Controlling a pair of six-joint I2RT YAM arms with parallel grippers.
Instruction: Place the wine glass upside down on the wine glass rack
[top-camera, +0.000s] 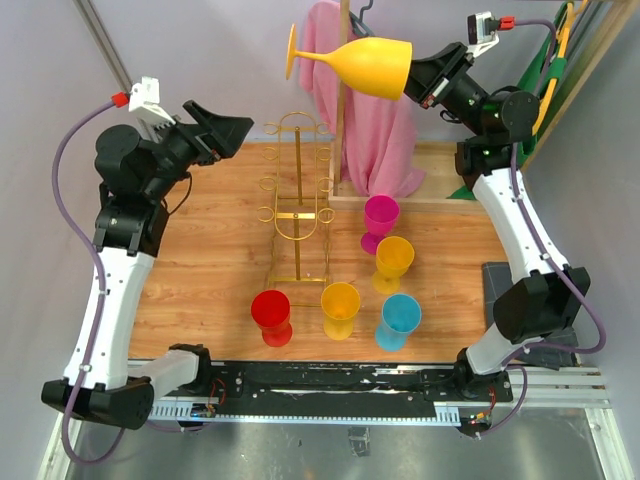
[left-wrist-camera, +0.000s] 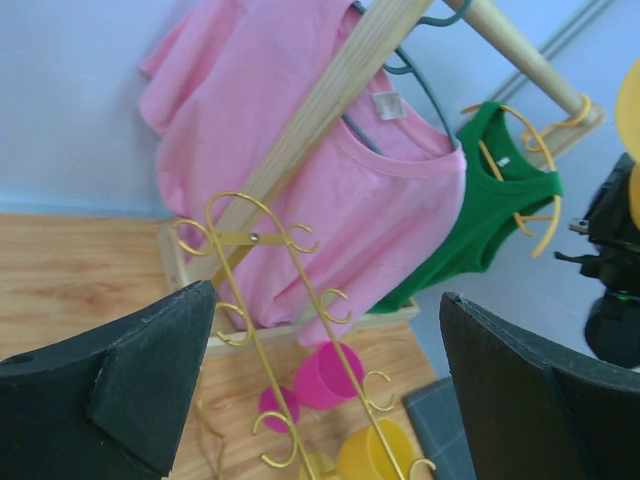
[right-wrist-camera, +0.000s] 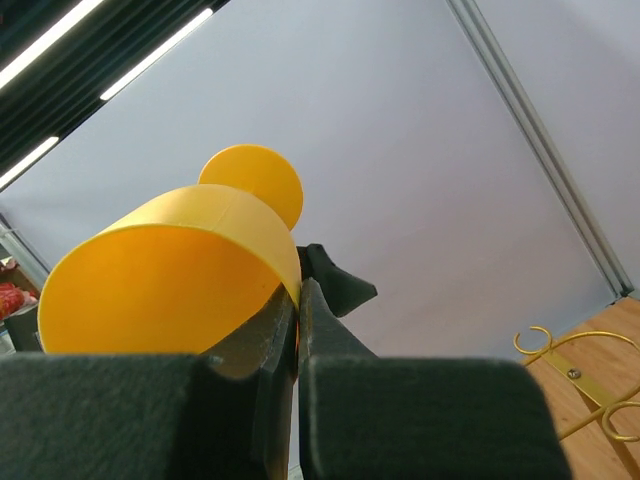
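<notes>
1. Where the right gripper (top-camera: 410, 88) (right-wrist-camera: 298, 305) closes, its two fingers are pressed almost together on the rim wall of the yellow wine glass (top-camera: 360, 65) (right-wrist-camera: 170, 270) — one finger inside the bowl, one outside.
2. That wine glass is off the table, held on its side. In the top view the bowl's mouth faces the gripper and the round foot points left.
3. Seen from above, it hangs over the far end of the table (top-camera: 200, 250), beyond the top of the wine glass rack (top-camera: 297, 200) (left-wrist-camera: 250, 240) (right-wrist-camera: 575, 375) and in front of the pink shirt (top-camera: 375, 140) (left-wrist-camera: 300, 130). It is apart from the rack's loops.
4. The gold wire rack stands upright on the wooden table between the two arms, with its rectangular base towards the near edge.
5. The left gripper (top-camera: 243, 137) (left-wrist-camera: 325, 300) hovers just left of the rack's upper part, fingers spread wide around empty air. Its wrist view frames the upper loops between them.
6. Five more glasses stand upright near the rack's base — a magenta glass (top-camera: 380, 215) and a yellow glass (top-camera: 394, 258) to its right, then a red glass (top-camera: 270, 310), another yellow glass (top-camera: 340, 303) and a blue glass (top-camera: 400, 315) in a nearer row.
7. At the far edge, the pink shirt and a green top (left-wrist-camera: 490, 220) hang on a wooden clothes stand (top-camera: 345, 90) (left-wrist-camera: 340, 90).
</notes>
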